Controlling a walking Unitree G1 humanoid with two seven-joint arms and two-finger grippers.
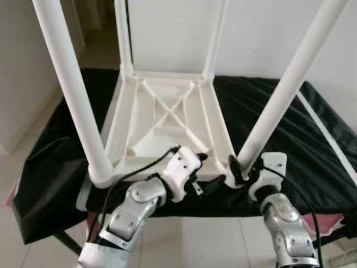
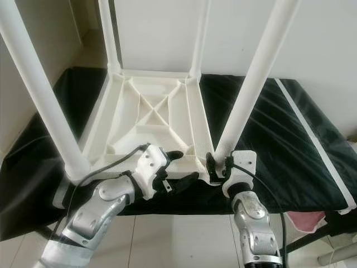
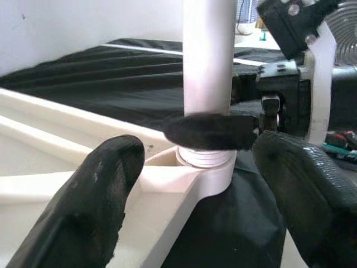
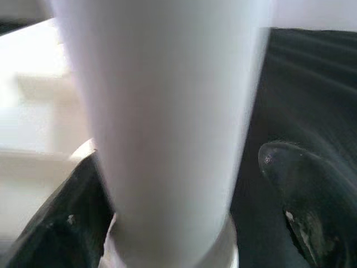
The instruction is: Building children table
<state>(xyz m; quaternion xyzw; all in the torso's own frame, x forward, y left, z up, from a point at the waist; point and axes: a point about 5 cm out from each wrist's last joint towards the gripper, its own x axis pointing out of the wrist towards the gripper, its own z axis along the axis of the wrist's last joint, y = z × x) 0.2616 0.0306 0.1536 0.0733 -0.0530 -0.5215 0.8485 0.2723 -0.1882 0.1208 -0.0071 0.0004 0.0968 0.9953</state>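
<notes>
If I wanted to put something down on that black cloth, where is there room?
Bare black cloth lies to the right of the upturned white table, and a narrower strip to its left. The near edge is crowded: the left gripper and right gripper work at the near right leg.

A home room: white walls (image 1: 268,33), pale tiled floor (image 1: 33,240), a black-covered table (image 1: 312,162).

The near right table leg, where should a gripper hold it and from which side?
Grip the near right leg low, just above its corner socket, from the robot's side. The round tube suits two fingers, and the right gripper already brackets it there.
</notes>
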